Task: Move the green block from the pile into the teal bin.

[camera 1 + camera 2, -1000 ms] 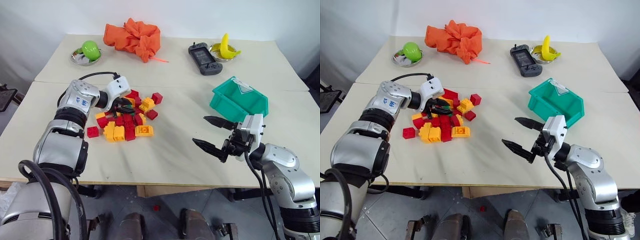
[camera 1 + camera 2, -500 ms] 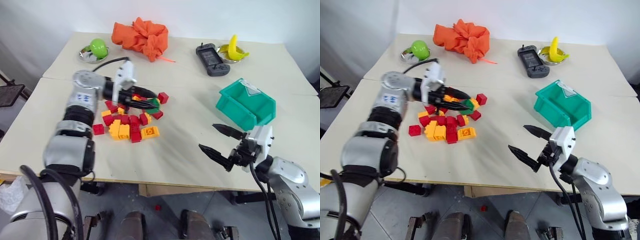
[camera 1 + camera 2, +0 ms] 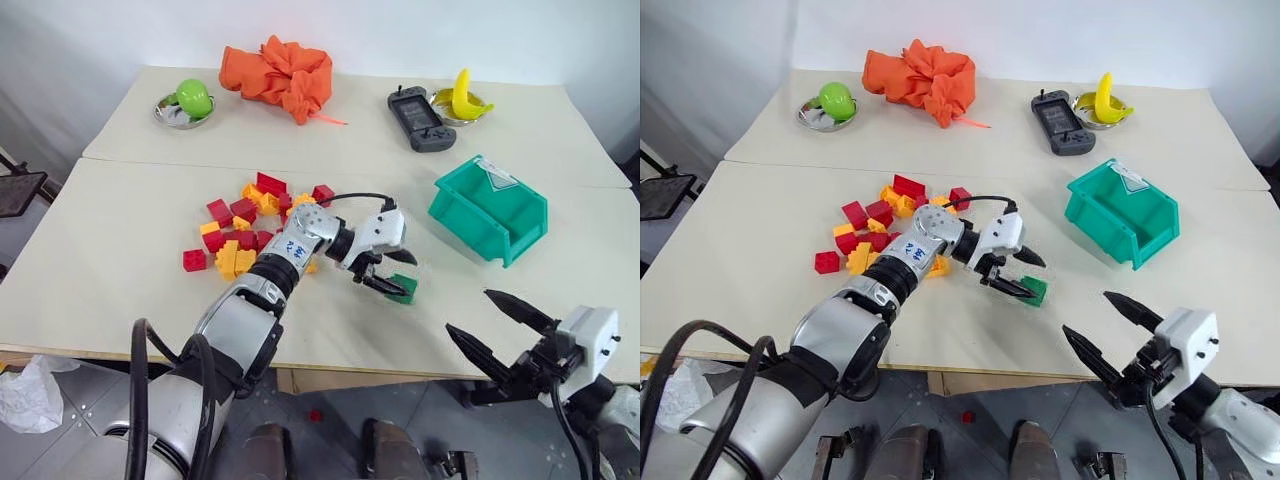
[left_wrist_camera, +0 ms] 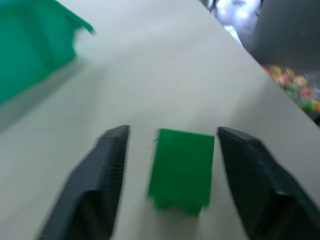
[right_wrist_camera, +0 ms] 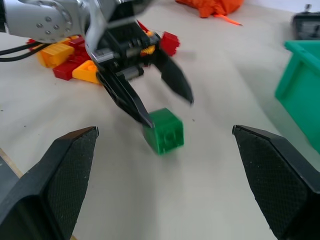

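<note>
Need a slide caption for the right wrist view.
Left gripper open over the green block on the table, teal bin alongside.

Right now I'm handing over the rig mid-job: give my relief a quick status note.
Left tool: open, straddling the green block, not gripping it.
Right tool: open, empty, near the table's front edge.
Green block: on the table between the pile and the teal bin, clear of both.
Done: block taken out of the pile.
Left: pick it up again and put it in the bin.
</note>
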Motion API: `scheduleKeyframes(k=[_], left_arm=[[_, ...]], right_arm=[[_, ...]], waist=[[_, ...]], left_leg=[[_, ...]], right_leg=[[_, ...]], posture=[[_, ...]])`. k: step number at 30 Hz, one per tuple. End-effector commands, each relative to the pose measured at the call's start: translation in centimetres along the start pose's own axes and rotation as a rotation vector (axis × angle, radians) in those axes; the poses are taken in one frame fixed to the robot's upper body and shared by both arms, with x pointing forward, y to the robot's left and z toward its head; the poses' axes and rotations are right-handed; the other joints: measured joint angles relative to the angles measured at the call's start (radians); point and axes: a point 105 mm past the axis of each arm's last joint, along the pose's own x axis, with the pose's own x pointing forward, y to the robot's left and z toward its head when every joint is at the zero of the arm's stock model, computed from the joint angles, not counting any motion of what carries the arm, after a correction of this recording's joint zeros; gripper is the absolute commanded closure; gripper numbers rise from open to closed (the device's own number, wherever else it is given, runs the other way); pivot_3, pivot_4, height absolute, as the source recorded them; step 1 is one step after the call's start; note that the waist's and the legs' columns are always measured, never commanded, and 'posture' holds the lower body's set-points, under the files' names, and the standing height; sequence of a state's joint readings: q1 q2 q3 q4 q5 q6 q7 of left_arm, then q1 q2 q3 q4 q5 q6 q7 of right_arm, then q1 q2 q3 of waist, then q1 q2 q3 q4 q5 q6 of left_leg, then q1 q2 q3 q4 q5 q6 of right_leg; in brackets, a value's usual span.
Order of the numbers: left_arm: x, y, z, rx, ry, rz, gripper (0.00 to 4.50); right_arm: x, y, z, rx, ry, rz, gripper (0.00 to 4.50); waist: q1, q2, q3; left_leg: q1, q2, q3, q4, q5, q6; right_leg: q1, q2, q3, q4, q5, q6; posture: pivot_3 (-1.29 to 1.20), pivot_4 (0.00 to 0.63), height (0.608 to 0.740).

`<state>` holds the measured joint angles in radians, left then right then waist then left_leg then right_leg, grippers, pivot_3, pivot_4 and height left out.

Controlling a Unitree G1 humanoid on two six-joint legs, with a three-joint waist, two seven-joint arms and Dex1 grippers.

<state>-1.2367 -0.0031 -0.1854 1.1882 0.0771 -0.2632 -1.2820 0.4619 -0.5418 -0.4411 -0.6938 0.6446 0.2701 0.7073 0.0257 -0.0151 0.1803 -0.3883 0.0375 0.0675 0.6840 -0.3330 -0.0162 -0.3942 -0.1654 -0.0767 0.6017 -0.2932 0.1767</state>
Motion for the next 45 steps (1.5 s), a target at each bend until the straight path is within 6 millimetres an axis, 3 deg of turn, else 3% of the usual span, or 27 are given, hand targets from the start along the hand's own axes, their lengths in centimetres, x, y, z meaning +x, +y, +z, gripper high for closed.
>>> scheduleKeyframes(k=[1, 2, 5, 7, 12, 14, 17, 19, 21, 27, 30, 37, 40, 45], left_arm=[[-1.7, 0.8, 1.8, 0.049, -0.127, 0.061, 0.28], [-2.4, 0.9, 2.0, 0.051, -0.16, 0.086, 0.02], [-5.1, 0.6, 2.2, 0.082, -0.25, 0.12, 0.02], [-8.6, 0.2, 1.7, 0.073, -0.308, 0.182, 0.02], [-15.2, -0.9, -0.8, 0.041, -0.212, 0.351, 0.02], [-18.5, -2.0, -1.0, 0.057, -0.173, 0.42, 0.02], [-21.3, -5.6, -2.3, 0.017, -0.096, 0.426, 0.02], [-21.5, -8.3, -3.0, -0.023, -0.062, 0.393, 0.02], [-21.0, -9.8, -3.0, -0.07, -0.074, 0.386, 0.02], [-20.0, -12.5, -3.9, -0.133, -0.073, 0.436, 0.02], [-19.2, -13.0, -3.6, -0.132, -0.092, 0.43, 0.0], [-18.2, -12.7, -3.1, -0.136, -0.14, 0.434, 0.0], [-17.6, -11.4, -1.7, -0.096, -0.223, 0.491, 0.0], [-17.4, -9.1, 0.4, -0.08, -0.363, 0.653, 0.0]], right_arm=[[-0.1, 0.9, 1.0, -0.023, -0.009, 0.034, 0.0], [-0.1, 1.0, 0.9, -0.011, 0.008, 0.051, 0.0], [0.5, 0.9, 0.9, 0.01, 0.047, 0.092, 0.0], [1.9, 0.3, 1.1, 0.003, 0.059, 0.117, 0.0], [5.8, -0.5, 0.9, 0.007, 0.121, 0.198, 0.0], [7.5, -0.5, 0.0, -0.021, 0.214, 0.269, 0.0], [9.6, -1.2, -0.8, -0.08, 0.328, 0.322, 0.0], [10.6, -1.8, -1.2, -0.097, 0.396, 0.327, 0.0], [10.8, -1.7, -1.9, -0.125, 0.459, 0.376, 0.0], [11.5, -2.2, -3.2, -0.186, 0.542, 0.427, 0.0], [11.9, -2.1, -2.9, -0.194, 0.508, 0.432, 0.56], [10.8, -2.8, -2.2, -0.172, 0.46, 0.42, 3.01], [10.3, -3.6, 0.7, -0.101, 0.275, 0.329, 2.99], [9.5, -7.6, 5.9, -0.035, 0.035, 0.076, 2.99]], waist=[[0.0, 0.0, 0.0], [0.001, 0.0, 0.0], [-0.001, 0.0, 0.0], [-0.007, 0.0, 0.0], [-0.023, 0.0, 0.0], [-0.023, 0.0, 0.0], [-0.028, 0.0, 0.0], [-0.032, 0.001, 0.0], [-0.022, 0.001, 0.0], [-0.003, 0.001, 0.0], [-0.005, 0.001, 0.0], [-0.001, 0.001, 0.0], [0.001, 0.001, 0.0], [-0.005, 0.001, 0.0]], left_leg=[[0.0, 0.0, 0.0, 0.0, 0.0, 0.0], [0.0, 0.0, 0.0, 0.0, 0.0, 0.0], [0.0, 0.0, 0.0, 0.0, 0.0, 0.0], [0.0, 0.0, -0.001, 0.0, 0.0, 0.0], [0.002, 0.001, -0.002, 0.001, 0.0, 0.0], [0.001, 0.001, -0.002, 0.002, 0.0, 0.0], [0.0, 0.001, -0.002, 0.002, 0.0, 0.0], [0.0, 0.001, -0.002, 0.001, 0.0, 0.0], [0.001, 0.001, -0.002, 0.001, 0.0, 0.0], [-0.001, 0.001, -0.003, 0.004, -0.001, 0.0], [-0.001, 0.002, -0.003, 0.005, 0.0, 0.0], [-0.001, 0.002, -0.002, 0.005, 0.0, -0.001], [-0.001, 0.002, -0.002, 0.005, -0.001, 0.0], [-0.001, 0.002, -0.002, 0.007, -0.001, -0.001]], right_leg=[[0.0, 0.0, 0.0, 0.0, 0.0, 0.0], [0.0, 0.0, 0.0, 0.0, 0.0, 0.0], [0.0, 0.0, 0.0, 0.0, 0.0, 0.0], [0.0, 0.0, 0.0, 0.001, 0.0, 0.0], [0.0, 0.0, 0.0, 0.005, 0.0, -0.003], [0.0, 0.0, 0.0, 0.005, 0.0, -0.003], [0.0, 0.0, 0.0, 0.005, 0.0, -0.003], [-0.001, 0.0, 0.0, 0.004, 0.0, -0.003], [-0.001, 0.0, 0.0, 0.004, 0.0, -0.003], [-0.001, 0.0, -0.001, 0.005, 0.0, -0.003], [-0.001, 0.0, -0.001, 0.006, 0.0, -0.003], [-0.001, 0.0, -0.001, 0.005, 0.0, -0.003], [-0.001, 0.0, -0.001, 0.005, 0.0, -0.003], [0.0, 0.0, -0.001, 0.007, 0.0, -0.003]], posture=[[0.0, 0.15, 0.74], [0.0, 0.15, 0.74], [0.0, 0.15, 0.74], [0.0, 0.15, 0.74], [0.0, 0.15, 0.74], [0.0, 0.15, 0.74], [0.0, 0.15, 0.74], [0.0, 0.15, 0.74], [0.0, 0.15, 0.74], [0.0, 0.15, 0.74], [0.0, 0.15, 0.74], [0.0, 0.15, 0.74], [0.0, 0.15, 0.74], [0.0, 0.15, 0.74]])
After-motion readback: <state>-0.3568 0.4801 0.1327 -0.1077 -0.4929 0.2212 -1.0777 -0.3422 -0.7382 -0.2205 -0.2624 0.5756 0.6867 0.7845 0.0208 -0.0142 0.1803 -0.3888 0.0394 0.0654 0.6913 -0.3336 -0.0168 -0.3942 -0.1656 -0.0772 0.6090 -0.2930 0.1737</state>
